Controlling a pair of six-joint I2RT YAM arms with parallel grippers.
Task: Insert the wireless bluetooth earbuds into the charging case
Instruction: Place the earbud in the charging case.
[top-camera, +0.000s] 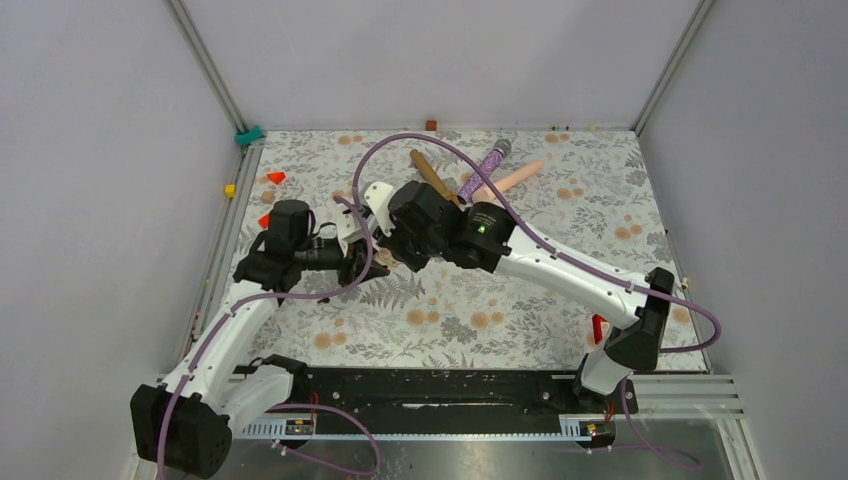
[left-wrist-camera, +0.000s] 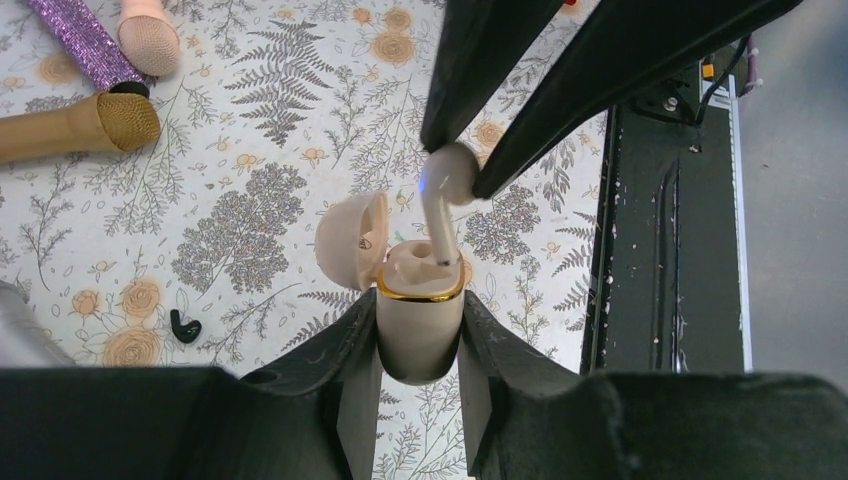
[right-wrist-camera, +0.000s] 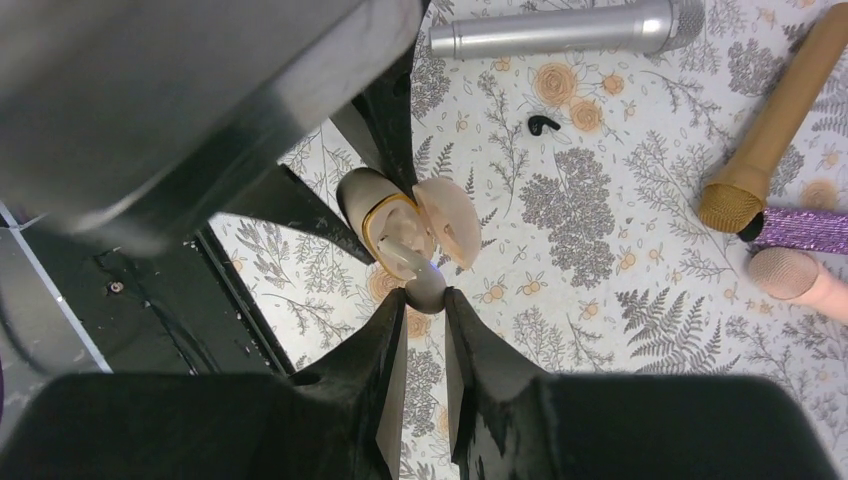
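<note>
Floral cloth covers the table. Above it the left gripper (left-wrist-camera: 418, 308) is clamped around the beige charging case (left-wrist-camera: 420, 345), which is upright with its lid (left-wrist-camera: 350, 240) hinged open. The right gripper (right-wrist-camera: 425, 300) pinches a pale earbud (left-wrist-camera: 448, 178) by its head, the stem tip at the case's mouth. A tiny black bean-shaped piece (left-wrist-camera: 184, 325) lies on the cloth nearby, and microphones (left-wrist-camera: 95, 122) lie farther off.

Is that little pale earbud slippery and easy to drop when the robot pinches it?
Probably a bit. The pale stemmed plastic earbud looks smooth and rounded, and the right fingers pinch only its bulb, so it could slip out. It is tiny, so likely very light. It seems stiff: its thin stem shows no bend.
</note>
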